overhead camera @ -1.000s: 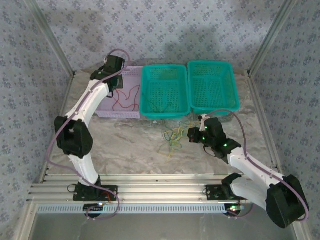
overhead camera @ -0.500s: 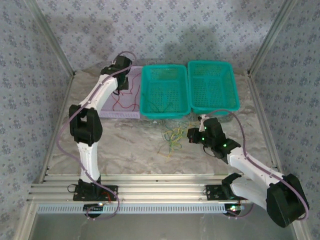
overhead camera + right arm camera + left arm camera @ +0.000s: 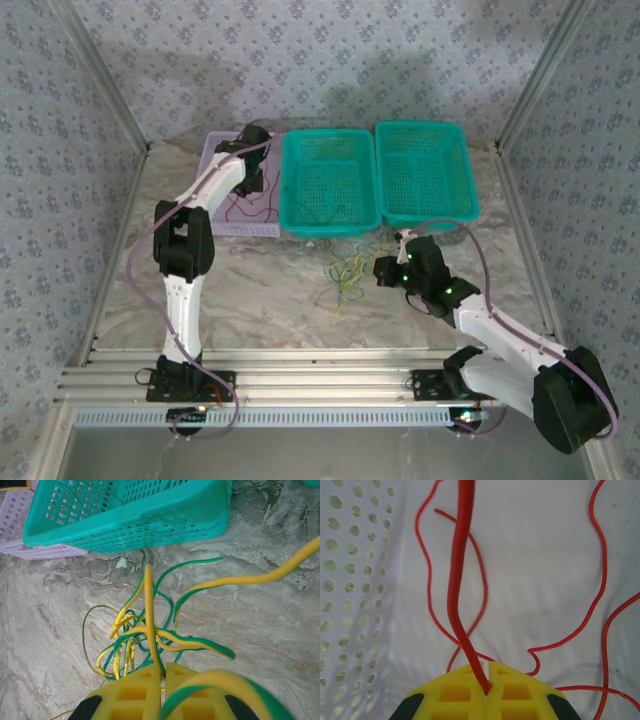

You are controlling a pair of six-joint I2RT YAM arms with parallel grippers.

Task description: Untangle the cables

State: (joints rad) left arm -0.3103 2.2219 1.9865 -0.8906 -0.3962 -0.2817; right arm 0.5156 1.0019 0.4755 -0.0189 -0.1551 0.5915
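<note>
My left gripper (image 3: 488,681) is shut on a thick-looking red cable (image 3: 456,580) that runs up and away from its yellow fingertips, above the white floor of the lilac basket (image 3: 350,580). More thin red cables (image 3: 246,206) lie loose in that basket, with the left gripper (image 3: 254,172) over its back right part. My right gripper (image 3: 163,672) is shut on a yellow-green cable (image 3: 149,615) at the edge of a yellow-and-green tangle (image 3: 130,640). The tangle (image 3: 346,273) lies on the marble table, just left of the right gripper (image 3: 380,268).
Two teal baskets (image 3: 330,226) (image 3: 428,216) stand side by side behind the tangle, to the right of the lilac basket (image 3: 240,229). A few thin dark green wires (image 3: 322,212) lie in the middle one. The teal basket's near wall (image 3: 150,525) is close ahead of the right gripper.
The left arm has swung rightward and lower over the lilac basket, its elbow shifting right. The right arm and the tangle have hardly moved.
</note>
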